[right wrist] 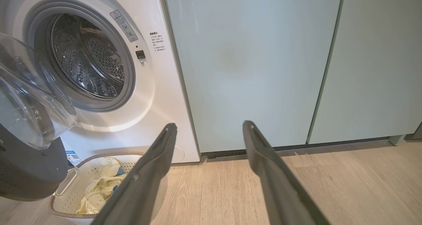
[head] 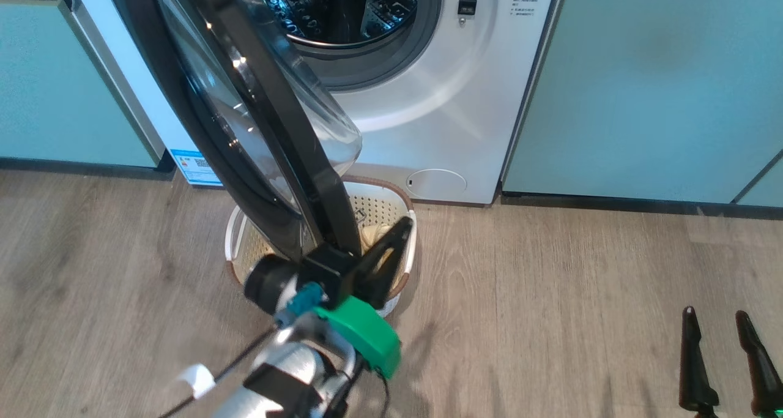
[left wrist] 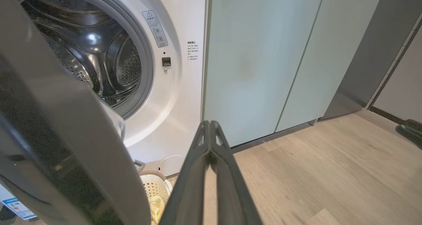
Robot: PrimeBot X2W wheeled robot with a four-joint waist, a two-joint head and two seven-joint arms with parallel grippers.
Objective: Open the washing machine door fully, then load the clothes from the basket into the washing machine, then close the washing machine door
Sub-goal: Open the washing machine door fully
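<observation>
The washing machine (head: 465, 100) stands with its steel drum (left wrist: 92, 53) showing. The washing machine door (head: 257, 118) is swung out towards me, almost edge-on, its glass bowl (right wrist: 29, 99) facing the opening. My left gripper (head: 404, 223) is shut with nothing in it. It sits by the door's lower free edge on the inner side, and its fingertips (left wrist: 209, 123) are apart from the door (left wrist: 66, 136). Under the door stands the basket (right wrist: 66, 192), holding the pale yellow clothes (right wrist: 99, 185) with a blue piece. My right gripper (head: 725, 320) is open at the lower right, far from the basket.
Pale green cabinets (head: 642, 87) flank the machine on the right, and another cabinet (head: 61, 81) stands on the left. The wooden floor (head: 550, 295) stretches between the basket and my right gripper. The open door overhangs the left part of the basket (head: 379, 204).
</observation>
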